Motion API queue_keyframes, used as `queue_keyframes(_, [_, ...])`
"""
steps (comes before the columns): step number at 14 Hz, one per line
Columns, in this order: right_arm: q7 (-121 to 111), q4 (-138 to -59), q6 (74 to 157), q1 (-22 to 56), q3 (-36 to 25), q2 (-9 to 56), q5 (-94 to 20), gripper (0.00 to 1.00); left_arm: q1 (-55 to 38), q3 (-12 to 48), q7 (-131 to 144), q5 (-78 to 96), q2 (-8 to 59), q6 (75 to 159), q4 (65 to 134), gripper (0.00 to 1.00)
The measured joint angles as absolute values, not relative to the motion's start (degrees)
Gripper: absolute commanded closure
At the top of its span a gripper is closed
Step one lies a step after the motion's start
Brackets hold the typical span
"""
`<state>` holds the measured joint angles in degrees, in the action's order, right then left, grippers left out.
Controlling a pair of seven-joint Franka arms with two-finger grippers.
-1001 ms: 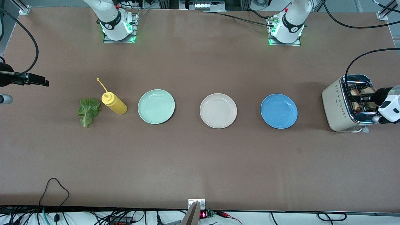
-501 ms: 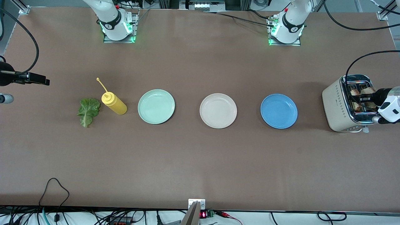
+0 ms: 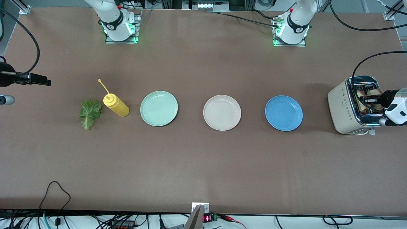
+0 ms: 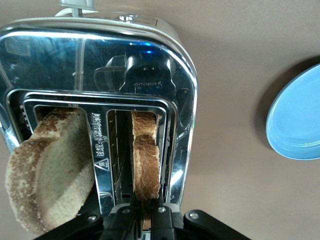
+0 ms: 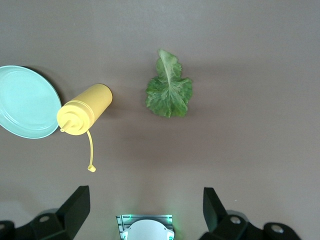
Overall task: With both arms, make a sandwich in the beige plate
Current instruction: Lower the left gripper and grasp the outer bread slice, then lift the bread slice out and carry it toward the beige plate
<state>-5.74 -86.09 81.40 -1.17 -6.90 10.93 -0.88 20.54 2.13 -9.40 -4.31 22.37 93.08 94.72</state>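
Observation:
The beige plate [image 3: 222, 112] lies bare in the middle of the table, between a mint-green plate [image 3: 159, 108] and a blue plate [image 3: 284, 113]. The lettuce leaf [image 3: 90, 113] lies flat near the right arm's end; it also shows in the right wrist view [image 5: 169, 89]. Two bread slices stand in the toaster [image 3: 345, 108]. My left gripper [image 4: 146, 209] is shut on the edge of the slice in the slot [image 4: 146, 160]; the other slice [image 4: 50, 170] leans out of its slot. In the front view the left gripper [image 3: 369, 102] is over the toaster. My right gripper [image 5: 145, 196] hangs open and empty high above the table.
A yellow squeeze bottle [image 3: 116, 105] stands upright between the lettuce and the mint-green plate, its cap strap [image 3: 104, 86] pointing toward the robots. The toaster stands at the left arm's end with the arm's black cable [image 3: 365, 62] hanging over it.
The left gripper has shifted very slightly at the toaster and has now closed on the slice. Plates, lettuce and bottle have not moved.

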Motion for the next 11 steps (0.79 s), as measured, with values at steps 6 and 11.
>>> queue_keyframes(6, [-5.74,-86.09,81.28,-1.17,-6.90,10.94,-0.89,0.00,20.34,2.89,-9.43,-4.32,22.03,81.70,85.49,0.99])
queue_keyframes(11, [-5.74,-86.09,81.24,-1.17,-6.90,10.95,-0.89,0.00,18.31,3.60,-9.40,-4.32,21.55,70.36,77.76,0.99])
